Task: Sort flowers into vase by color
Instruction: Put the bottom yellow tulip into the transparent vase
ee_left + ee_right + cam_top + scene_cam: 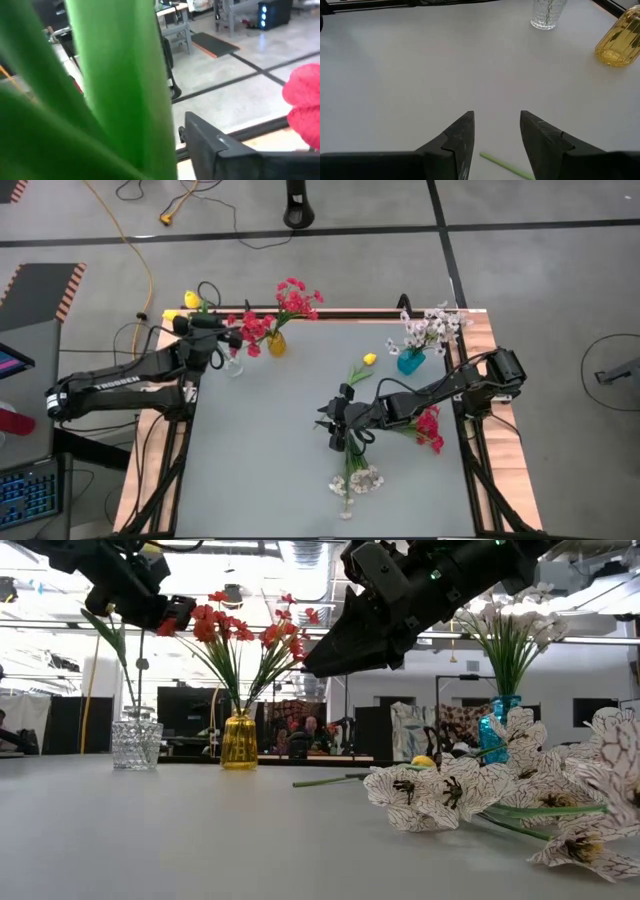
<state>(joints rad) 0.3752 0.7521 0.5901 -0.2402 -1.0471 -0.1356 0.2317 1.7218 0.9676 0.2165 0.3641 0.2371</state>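
Note:
My left gripper [228, 337] [165, 608] hangs over the clear glass vase [235, 364] [136, 743] at the far left, shut on a yellow-bud spray [189, 300] whose stem [128, 690] runs down into the vase. My right gripper [338, 427] [496, 131] is open and hovers above the stem end of the yellow bud [357, 478] [440, 792] lying on the table; one stem [502, 164] shows below the fingertips. Red sprays [290, 305] stand in the yellow vase [277, 345], white ones [430, 328] in the teal vase [410, 363]. A yellow bud [368, 359] and a red spray [430, 428] lie flat. My left gripper holds the yellow spray by the upper part of its stem [112, 635], well above the vase rim. A broad green leaf [115, 85] fills its wrist view and hides the place of contact. The spray stands nearly upright, leaning a little, with its lower end inside the clear vase.
The three vases stand along the table's far edge. Open grey tabletop [260, 450] lies at the left and near side. Wooden rails [490, 430] border the table. People sit in the room behind [305, 735].

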